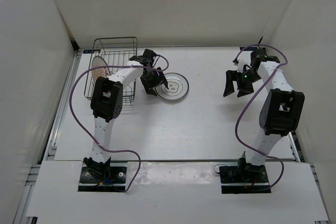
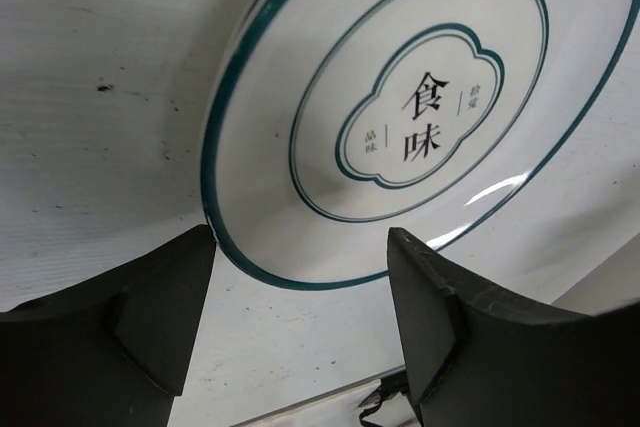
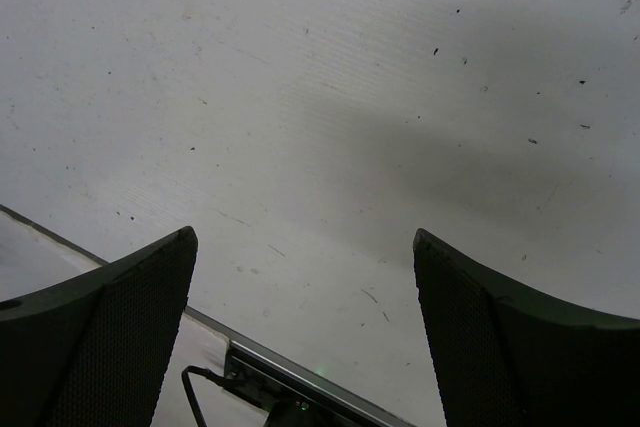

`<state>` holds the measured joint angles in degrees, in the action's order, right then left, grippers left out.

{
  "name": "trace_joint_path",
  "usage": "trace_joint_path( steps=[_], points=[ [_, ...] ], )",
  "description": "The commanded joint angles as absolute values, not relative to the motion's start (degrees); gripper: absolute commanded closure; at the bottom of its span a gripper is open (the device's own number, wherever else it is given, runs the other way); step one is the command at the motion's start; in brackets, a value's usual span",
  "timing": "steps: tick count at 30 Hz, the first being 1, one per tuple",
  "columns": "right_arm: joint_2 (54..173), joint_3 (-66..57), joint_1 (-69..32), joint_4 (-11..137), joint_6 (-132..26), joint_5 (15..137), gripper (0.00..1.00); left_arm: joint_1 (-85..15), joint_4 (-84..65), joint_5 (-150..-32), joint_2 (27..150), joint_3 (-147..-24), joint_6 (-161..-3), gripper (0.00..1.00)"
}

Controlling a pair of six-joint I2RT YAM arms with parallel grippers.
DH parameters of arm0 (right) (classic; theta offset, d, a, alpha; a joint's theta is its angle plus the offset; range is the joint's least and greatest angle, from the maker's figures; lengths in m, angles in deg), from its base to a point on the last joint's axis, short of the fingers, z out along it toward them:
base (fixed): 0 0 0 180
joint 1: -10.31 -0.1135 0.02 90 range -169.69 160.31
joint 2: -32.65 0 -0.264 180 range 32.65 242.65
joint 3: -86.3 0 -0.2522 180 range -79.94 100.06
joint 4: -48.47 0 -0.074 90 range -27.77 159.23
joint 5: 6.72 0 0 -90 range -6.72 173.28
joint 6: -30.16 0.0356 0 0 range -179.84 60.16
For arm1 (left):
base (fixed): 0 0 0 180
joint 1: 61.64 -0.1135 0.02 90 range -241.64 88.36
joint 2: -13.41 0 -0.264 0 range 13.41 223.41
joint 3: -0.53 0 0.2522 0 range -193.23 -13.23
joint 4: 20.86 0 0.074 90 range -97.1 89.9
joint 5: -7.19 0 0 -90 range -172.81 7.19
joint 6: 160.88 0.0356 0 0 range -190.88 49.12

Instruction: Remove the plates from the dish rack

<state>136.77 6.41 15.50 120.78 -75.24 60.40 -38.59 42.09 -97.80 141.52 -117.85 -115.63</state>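
White speckled table (image 1: 210,129) inside white walls (image 1: 173,3), a metal rail (image 1: 51,140) along its left edge

Top view: bright, even, diffuse light off white walls (image 1: 173,3); only faint, soft shadows on the table (image 1: 210,124).
Left wrist view: plate (image 2: 420,117) sharp, one thin curved glare streak near its rim; my fingers (image 2: 130,317) dark and underexposed.
Right wrist view: dimmer, with a broad soft shadow across the table; specks sharp, my finger edges slightly soft.
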Motion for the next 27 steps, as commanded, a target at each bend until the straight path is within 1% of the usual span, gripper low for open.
trace_joint_path(
  steps=[1,5,12,16,22,27],
  points=[
    [137.59,7.87,15.67,121.12,-75.14,59.02,0.1,-37.74,42.38,-99.33,137.41,-119.23,-118.68,0.2],
    [137.33,7.61,15.76,121.21,-75.4,59.37,0.1,-37.73,42.83,-101.44,139.17,-122.38,-120.45,0.21],
    [137.07,6.81,15.76,120.95,-75.4,59.63,0.1,-37.91,42.91,-101.71,139.88,-123.27,-120.54,0.21],
    [137.33,6.73,15.76,120.86,-75.31,59.55,0.1,-37.91,44.49,-101.88,139.27,-122.31,-119.84,0.21],
    [137.33,5.93,15.76,120.33,-75.23,59.02,0.1,-38.17,44.32,-101.18,136.54,-116.77,-119.22,0.21],
    [137.5,5.85,15.76,119.89,-74.96,58.84,0.1,-38.09,46.25,-101.18,136.98,-117.64,-118.43,0.21]
  ],
)
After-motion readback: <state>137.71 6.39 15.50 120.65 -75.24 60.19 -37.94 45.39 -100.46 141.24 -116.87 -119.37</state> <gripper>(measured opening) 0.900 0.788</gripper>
